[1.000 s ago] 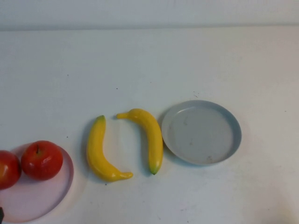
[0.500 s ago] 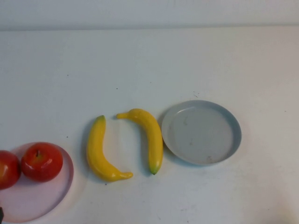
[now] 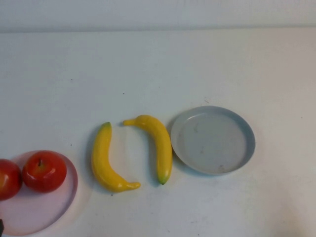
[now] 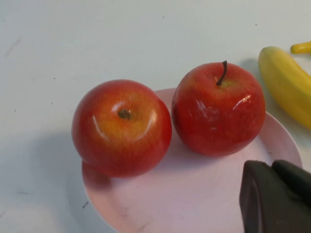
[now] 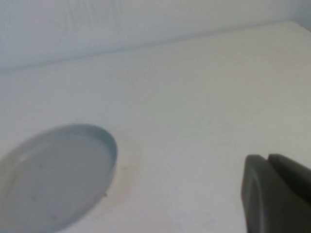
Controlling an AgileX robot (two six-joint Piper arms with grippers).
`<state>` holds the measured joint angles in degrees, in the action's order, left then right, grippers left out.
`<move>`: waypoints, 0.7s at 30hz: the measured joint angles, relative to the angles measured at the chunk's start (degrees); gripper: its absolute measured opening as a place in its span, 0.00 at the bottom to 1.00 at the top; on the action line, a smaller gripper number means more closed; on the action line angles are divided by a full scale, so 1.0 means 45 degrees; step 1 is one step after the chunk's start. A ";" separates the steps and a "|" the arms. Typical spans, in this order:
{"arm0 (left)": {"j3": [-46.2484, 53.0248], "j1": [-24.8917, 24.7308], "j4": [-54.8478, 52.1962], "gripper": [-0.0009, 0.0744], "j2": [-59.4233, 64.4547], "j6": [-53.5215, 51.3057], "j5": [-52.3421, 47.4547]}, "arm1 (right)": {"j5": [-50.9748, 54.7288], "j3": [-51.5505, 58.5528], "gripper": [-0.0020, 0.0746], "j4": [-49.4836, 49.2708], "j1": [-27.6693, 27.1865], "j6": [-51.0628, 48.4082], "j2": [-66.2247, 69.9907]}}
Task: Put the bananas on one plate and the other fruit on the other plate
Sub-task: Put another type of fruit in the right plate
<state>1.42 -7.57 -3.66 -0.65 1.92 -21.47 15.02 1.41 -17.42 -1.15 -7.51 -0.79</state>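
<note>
Two yellow bananas (image 3: 105, 160) (image 3: 157, 145) lie side by side on the white table, between the two plates. The grey-blue plate (image 3: 213, 140) to their right holds nothing. At the near left, the pale pink plate (image 3: 34, 210) carries two red apples (image 3: 44, 170) (image 3: 7, 178). In the left wrist view one apple (image 4: 218, 109) sits well on the pink plate (image 4: 194, 194), while the other apple (image 4: 121, 127) rests at its rim. My left gripper (image 4: 272, 166) hangs shut and empty over that plate. My right gripper (image 5: 267, 158) is shut and empty, off to the side of the grey-blue plate (image 5: 53, 174).
One banana (image 4: 286, 82) lies just beyond the pink plate's edge in the left wrist view. The white wall rises along the table's far edge (image 3: 158, 29).
The apple nearer the bananas has settled a touch toward the near side of the pink plate. The left gripper and the bananas have stayed put, but the right gripper has moved up a little.
</note>
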 joint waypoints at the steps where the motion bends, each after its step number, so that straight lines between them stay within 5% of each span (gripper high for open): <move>1: 0.0000 0.0000 0.0000 0.02 0.0000 0.0000 0.0000 | -0.0308 0.0000 0.00 -0.0764 0.0000 0.0000 0.0000; 9: 0.0000 0.0000 0.0000 0.02 0.0000 0.0000 0.0000 | -0.1834 0.0000 0.00 -0.6820 0.0000 -0.0476 0.0000; 21: 0.0000 0.0000 0.0000 0.02 0.0000 0.0000 0.0000 | 0.4409 -0.4359 0.00 -0.6681 0.0000 -0.0615 0.3209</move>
<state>1.42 -7.57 -3.66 -0.65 1.92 -21.47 34.86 -18.20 -47.49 -1.15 -10.28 13.65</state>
